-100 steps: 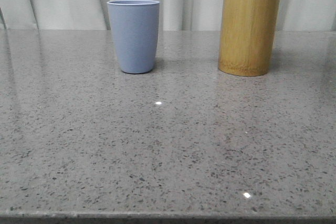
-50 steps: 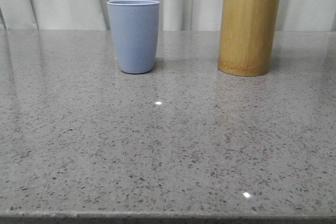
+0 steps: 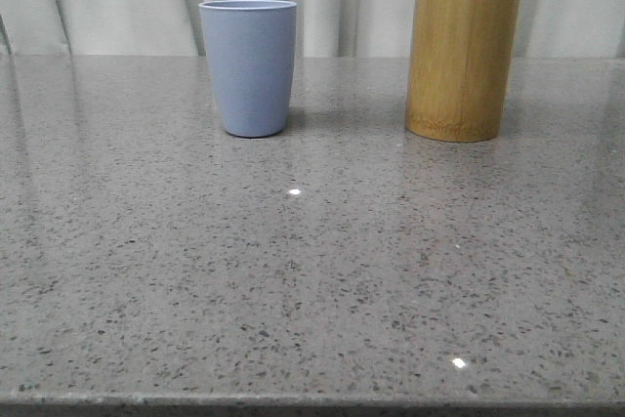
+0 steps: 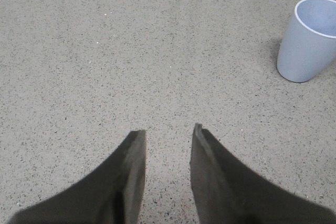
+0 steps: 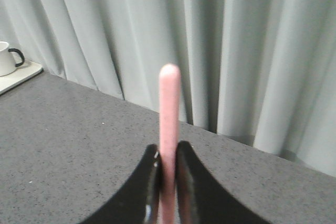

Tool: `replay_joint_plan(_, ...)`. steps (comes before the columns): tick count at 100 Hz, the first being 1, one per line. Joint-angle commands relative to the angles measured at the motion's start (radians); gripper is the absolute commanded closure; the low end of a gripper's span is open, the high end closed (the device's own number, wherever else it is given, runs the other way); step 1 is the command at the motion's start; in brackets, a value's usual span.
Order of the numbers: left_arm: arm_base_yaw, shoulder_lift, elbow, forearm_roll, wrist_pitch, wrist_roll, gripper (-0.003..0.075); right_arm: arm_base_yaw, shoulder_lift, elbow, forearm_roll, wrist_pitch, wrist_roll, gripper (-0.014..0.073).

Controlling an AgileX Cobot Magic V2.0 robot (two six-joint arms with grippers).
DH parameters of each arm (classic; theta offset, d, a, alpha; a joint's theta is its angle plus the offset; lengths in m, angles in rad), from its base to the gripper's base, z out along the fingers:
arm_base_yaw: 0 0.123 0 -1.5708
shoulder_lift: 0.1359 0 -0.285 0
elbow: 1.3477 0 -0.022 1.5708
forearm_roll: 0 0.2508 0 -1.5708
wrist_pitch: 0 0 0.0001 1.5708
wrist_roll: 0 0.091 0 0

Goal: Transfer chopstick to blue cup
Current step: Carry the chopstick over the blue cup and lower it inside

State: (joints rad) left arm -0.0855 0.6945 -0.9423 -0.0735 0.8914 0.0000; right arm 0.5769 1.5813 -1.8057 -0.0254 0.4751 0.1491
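Change: a second ago a pink tip stuck up out of the tan holder (image 3: pixel 463 56) in the front view; now it is gone from there, lifted up and out.

Chopstick (image 5: pixel 169 129): in the right wrist view it sits pinched in the right gripper (image 5: pixel 168 166), and its round end pokes out past the jaws.

Right jaws: pressed tight on the chopstick, one on each side.

Left gripper (image 4: pixel 167 132): its jaws are a little way apart with nothing in them, and it hangs over the bare tabletop (image 4: pixel 131 51).

Cup (image 3: pixel 248 65): it stands upright on the tabletop, to the left of the holder and well apart from it. Its mouth is open.

What the next move turns on: the chopstick runs straight along the right jaws. The cup lies to the left of the holder, so the right arm probably has to carry the stick leftward. The stick should point down when it gets over the cup's mouth.

Nearer arm: the left gripper has the cup close by, but the right one has the stick.

Hard to see: the chopstick's other end is cut off by the picture edge. How high the stick is above the tabletop cannot be told.
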Motion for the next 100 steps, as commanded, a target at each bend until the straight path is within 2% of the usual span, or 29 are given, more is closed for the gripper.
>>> replay_joint_plan(1, 0.003, 0.001, -0.025, -0.004, -0.078, -0.007, 0.0513, 0.016, -0.016, -0.035, 0.004, -0.119, -0.002, 0.0680)
replay_joint_plan(55, 0.003, 0.001, -0.025, -0.004, -0.078, -0.007, 0.0513, 0.039, 0.113, -0.035, 0.040, -0.214, -0.002, 0.0680)
replay_joint_plan(100, 0.003, 0.001, -0.025, -0.004, -0.078, -0.007, 0.0514, 0.039, 0.189, -0.035, 0.040, -0.220, -0.002, 0.0678)
